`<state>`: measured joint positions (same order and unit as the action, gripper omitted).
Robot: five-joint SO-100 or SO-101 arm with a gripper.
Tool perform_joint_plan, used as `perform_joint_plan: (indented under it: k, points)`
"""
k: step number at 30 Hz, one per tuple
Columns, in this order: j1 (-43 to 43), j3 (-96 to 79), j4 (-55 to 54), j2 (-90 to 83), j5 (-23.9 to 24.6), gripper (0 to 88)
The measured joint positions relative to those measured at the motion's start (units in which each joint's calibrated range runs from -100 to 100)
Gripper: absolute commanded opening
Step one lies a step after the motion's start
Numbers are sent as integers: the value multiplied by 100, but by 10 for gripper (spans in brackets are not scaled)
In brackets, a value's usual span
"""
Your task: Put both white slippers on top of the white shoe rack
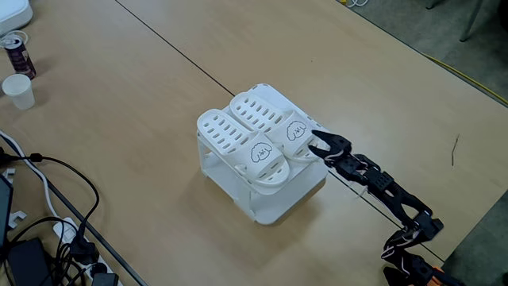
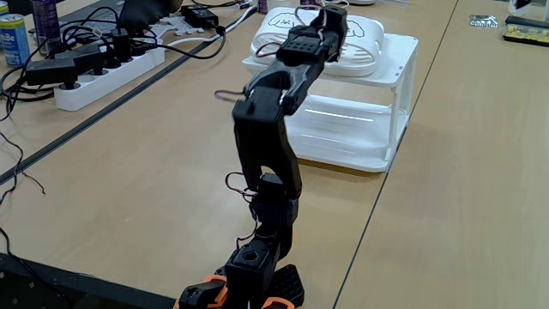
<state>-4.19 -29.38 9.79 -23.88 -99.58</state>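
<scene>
At lower right of a fixed view the arm (image 1: 397, 202) reaches up-left; its gripper (image 1: 317, 144), jaws apart, sits at the near slipper's (image 1: 292, 135) toe. Both slippers (image 1: 242, 139) lie side by side atop the rack (image 1: 278, 202), mid-frame.

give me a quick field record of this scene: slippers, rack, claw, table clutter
slippers: both white slippers lie side by side on top of the white shoe rack
rack: stands upright on the wooden table
claw: claw open, at the strap of the slipper nearer the arm
clutter: paper cup, can, power strip with cables
</scene>
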Motion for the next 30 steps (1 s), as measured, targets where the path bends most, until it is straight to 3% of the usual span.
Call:
perform_joint_plan:
  k: [3, 10, 21, 30]
  points:
    - [-30, -602, 0, -800, 0, 5]
    - [22, -2372, -601, -2755, 0, 8]
    - [7, -6918, -5468, -4586, 0, 8]
    - [15, -7026, -6824, -6738, 0, 8]
